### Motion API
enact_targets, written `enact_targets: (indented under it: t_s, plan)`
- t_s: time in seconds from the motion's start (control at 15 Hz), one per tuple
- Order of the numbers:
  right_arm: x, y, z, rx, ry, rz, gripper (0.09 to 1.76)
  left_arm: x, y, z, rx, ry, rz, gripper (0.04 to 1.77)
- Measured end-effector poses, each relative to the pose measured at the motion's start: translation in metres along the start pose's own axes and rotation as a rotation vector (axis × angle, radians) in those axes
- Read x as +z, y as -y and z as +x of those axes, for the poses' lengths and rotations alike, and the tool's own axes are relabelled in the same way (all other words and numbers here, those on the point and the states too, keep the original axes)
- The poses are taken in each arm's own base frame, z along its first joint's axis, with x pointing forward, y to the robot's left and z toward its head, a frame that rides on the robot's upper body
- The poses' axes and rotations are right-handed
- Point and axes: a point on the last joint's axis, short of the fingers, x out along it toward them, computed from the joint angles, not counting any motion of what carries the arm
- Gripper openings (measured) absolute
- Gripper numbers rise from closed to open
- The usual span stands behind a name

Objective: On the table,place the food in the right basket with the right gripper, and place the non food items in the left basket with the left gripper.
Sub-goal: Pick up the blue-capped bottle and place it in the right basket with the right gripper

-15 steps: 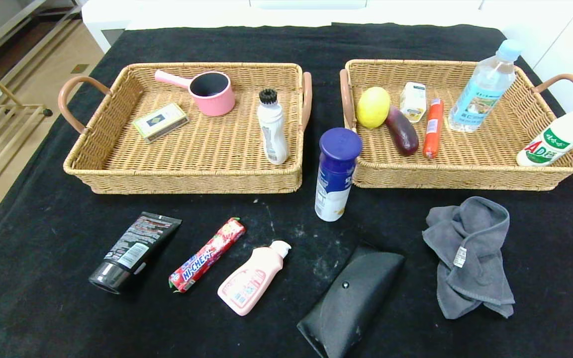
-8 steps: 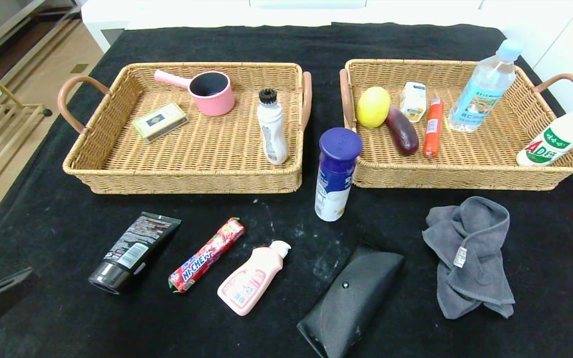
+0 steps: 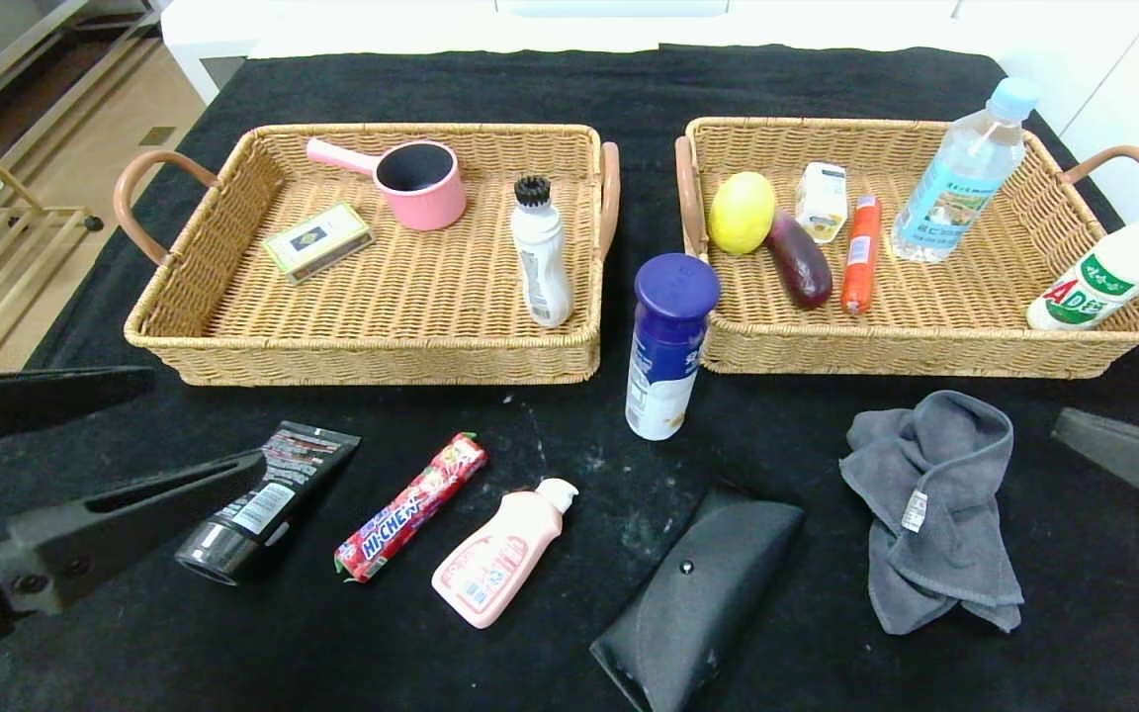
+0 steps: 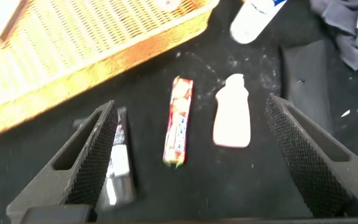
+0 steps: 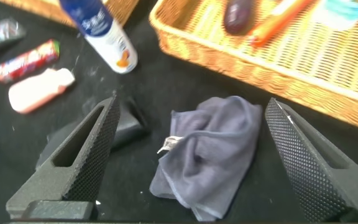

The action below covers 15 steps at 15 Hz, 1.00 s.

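On the black table lie a black tube [image 3: 268,499], a red Hi-Chew candy stick [image 3: 411,506], a pink bottle [image 3: 500,554], a black glasses case [image 3: 693,598] and a grey cloth [image 3: 935,504]. A blue-capped white bottle [image 3: 666,346] stands between the baskets. My left gripper [image 3: 204,420] is open at the front left, above the tube; its wrist view shows the candy [image 4: 179,121] and pink bottle [image 4: 232,118] between its fingers. My right gripper [image 3: 1103,391] is open at the right edge, hovering to the right of the cloth [image 5: 213,152].
The left basket [image 3: 362,358] holds a pink pot, a small box and a white brush bottle. The right basket [image 3: 925,358] holds a lemon, an eggplant, a sausage, a small carton, a water bottle and a milk drink bottle.
Both grippers have come into the head view: the left from the lower left toward the tube, the right from the right edge toward the cloth. No object moved.
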Motion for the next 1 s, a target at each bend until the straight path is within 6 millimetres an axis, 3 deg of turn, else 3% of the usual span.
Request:
enact_targets:
  t_s: [0.47, 1.0]
  plan:
    - [-0.004, -0.008, 0.033, 0.068, -0.071, -0.056, 1.71, 0.010, 0.005, 0.036, -0.084, 0.025, 0.027, 1.72]
    - [-0.008, -0.017, 0.055, 0.119, -0.122, -0.063, 1.71, 0.011, 0.011, 0.036, -0.116, 0.032, 0.039, 1.72]
